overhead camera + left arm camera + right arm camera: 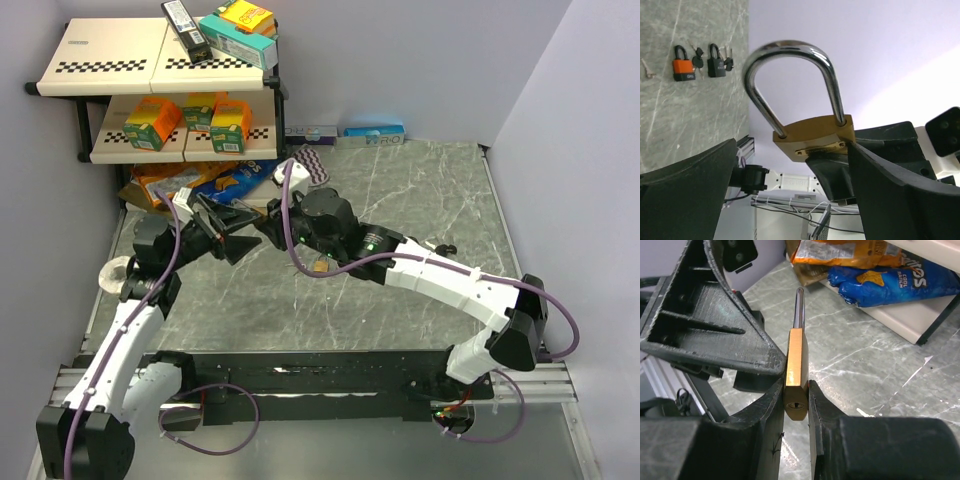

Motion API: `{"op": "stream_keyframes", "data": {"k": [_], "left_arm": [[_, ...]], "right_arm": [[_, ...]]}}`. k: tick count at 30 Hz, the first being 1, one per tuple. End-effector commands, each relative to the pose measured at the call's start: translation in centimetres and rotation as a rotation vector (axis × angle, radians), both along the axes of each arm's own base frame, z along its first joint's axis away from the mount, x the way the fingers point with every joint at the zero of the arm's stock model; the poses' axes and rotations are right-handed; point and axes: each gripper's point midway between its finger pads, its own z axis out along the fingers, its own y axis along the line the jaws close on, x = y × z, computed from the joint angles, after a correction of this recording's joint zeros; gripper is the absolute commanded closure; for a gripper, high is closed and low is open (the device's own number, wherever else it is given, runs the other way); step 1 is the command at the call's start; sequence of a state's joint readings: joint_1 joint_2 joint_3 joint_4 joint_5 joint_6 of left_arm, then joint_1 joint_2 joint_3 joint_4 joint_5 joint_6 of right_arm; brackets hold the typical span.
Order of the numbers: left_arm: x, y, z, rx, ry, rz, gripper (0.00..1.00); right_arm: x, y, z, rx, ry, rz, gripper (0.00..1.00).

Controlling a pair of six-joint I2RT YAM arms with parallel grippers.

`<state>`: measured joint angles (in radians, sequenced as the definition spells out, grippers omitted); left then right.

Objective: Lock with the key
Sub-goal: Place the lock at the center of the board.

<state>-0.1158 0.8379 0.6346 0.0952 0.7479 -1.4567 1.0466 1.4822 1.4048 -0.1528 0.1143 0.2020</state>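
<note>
While the right gripper is clenching the brass padlock by its flat faces above the table, the left gripper is gaping wide around it. Only the left wrist view is catching an orange padlock and a black padlock, keys by each, lying far off. From overhead, black fingers are making the brass padlock hard to find.

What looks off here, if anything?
The brass padlock is pinched in the right gripper, but its keyhole is empty and the open left gripper holds nothing. On the top shelf, a black box and a teal box lie at odd angles.
</note>
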Motion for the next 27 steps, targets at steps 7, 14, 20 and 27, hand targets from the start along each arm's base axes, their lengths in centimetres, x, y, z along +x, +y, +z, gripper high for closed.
{"op": "stream_keyframes", "data": {"k": [7,14,20,27], "left_arm": [[0.0,-0.6,4.3,-0.071,-0.112,0.021,0.03],[0.8,-0.5,4.2,-0.071,-0.070,0.042,0.10],[1.0,-0.4,4.7,-0.075,-0.077,0.051,0.25],[1.3,-0.2,3.9,-0.052,-0.064,0.076,0.62]], "right_arm": [[0.3,1.4,5.4,0.155,-0.077,-0.048,1.00],[0.0,2.0,5.3,0.144,-0.089,-0.050,1.00],[0.0,1.9,4.6,0.127,-0.087,-0.067,1.00],[-0.2,1.9,3.9,0.114,-0.082,-0.061,1.00]]}}
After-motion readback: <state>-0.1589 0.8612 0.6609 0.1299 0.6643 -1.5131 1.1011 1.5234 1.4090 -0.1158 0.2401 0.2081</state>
